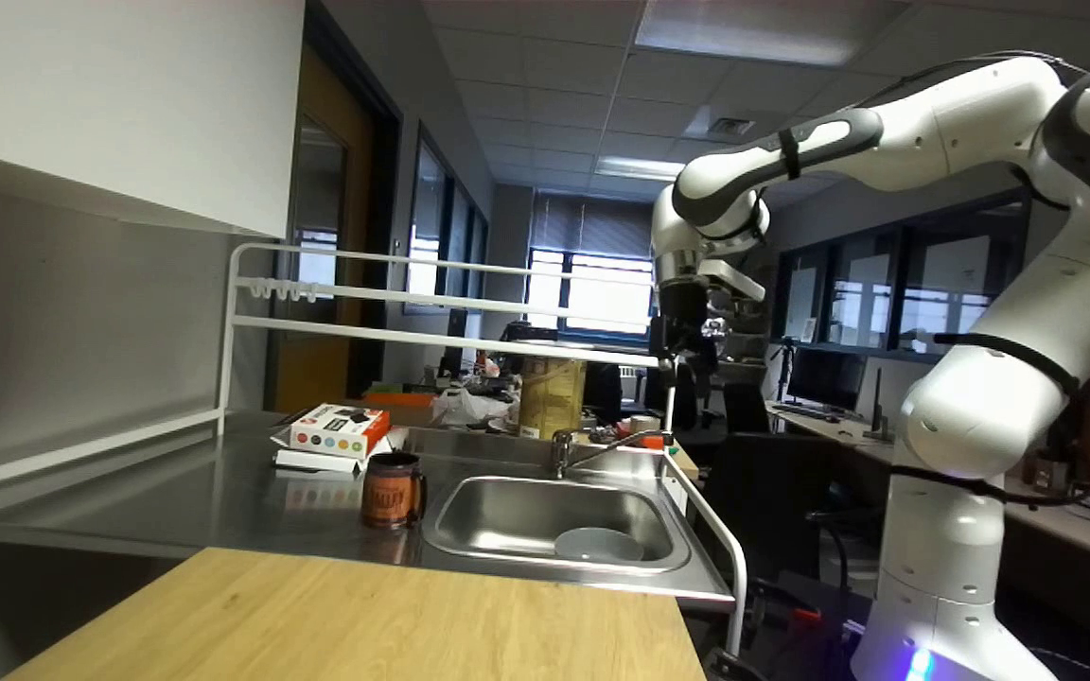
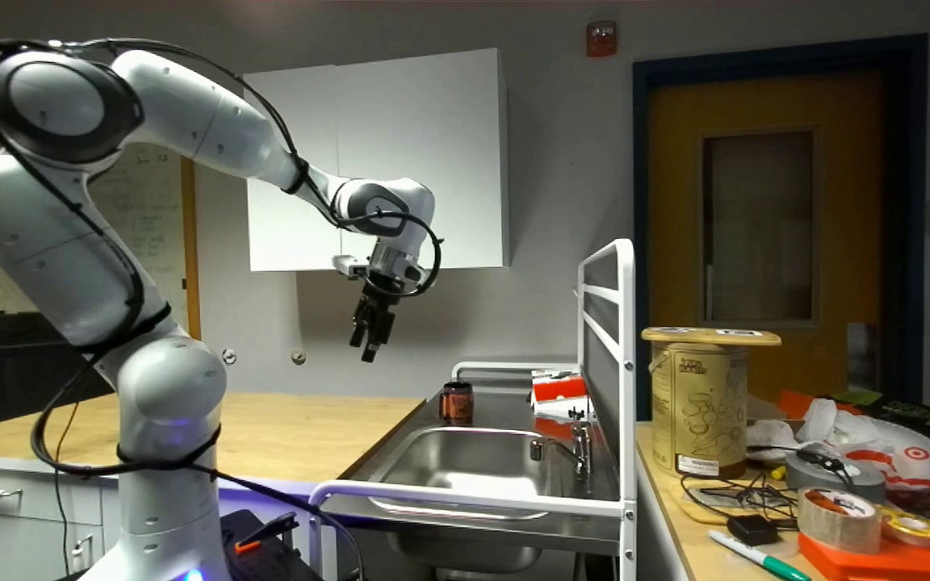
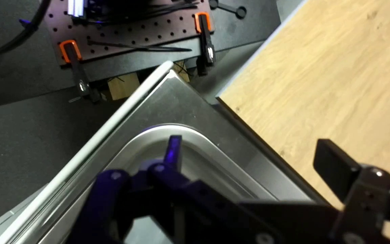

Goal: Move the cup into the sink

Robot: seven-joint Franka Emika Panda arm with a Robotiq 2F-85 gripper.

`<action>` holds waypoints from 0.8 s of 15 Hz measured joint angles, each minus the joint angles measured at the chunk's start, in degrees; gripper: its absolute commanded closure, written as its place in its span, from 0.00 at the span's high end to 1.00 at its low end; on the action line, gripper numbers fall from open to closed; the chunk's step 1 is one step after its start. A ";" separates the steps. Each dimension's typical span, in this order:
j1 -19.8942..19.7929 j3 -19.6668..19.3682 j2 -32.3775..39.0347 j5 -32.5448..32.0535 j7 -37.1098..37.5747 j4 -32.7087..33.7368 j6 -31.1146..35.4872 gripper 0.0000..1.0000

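The dark reddish-brown mug (image 1: 392, 490) is standing upright on the steel desk (image 1: 252, 506), just beside the sink (image 1: 517, 508); its lettering is curving out of sight, so only part of it is showing. The gripper (image 2: 363, 349) is hanging well above the sink's level with its fingers parted wide, though in an exterior view it is blending into dark furniture (image 1: 748, 454). In the wrist view its blurred fingers are covering part of the sink, and the frame is cutting off more. A grey round object (image 1: 599, 544) is lying in the sink (whether a lid or a plate, I cannot tell). A red-and-white box (image 1: 342, 430) is sitting near the mug, the faucet (image 1: 561, 454) is rising at the sink's edge, and in an exterior view a white rail (image 2: 465, 496) is crossing before the rim.
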 measured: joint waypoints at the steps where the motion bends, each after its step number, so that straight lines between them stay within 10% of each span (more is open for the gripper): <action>1: 0.00 1.05 3.52 0.95 3.06 2.40 0.79 1.00; 12: 2.27 6.10 40.12 5.21 24.12 36.18 -2.58 1.00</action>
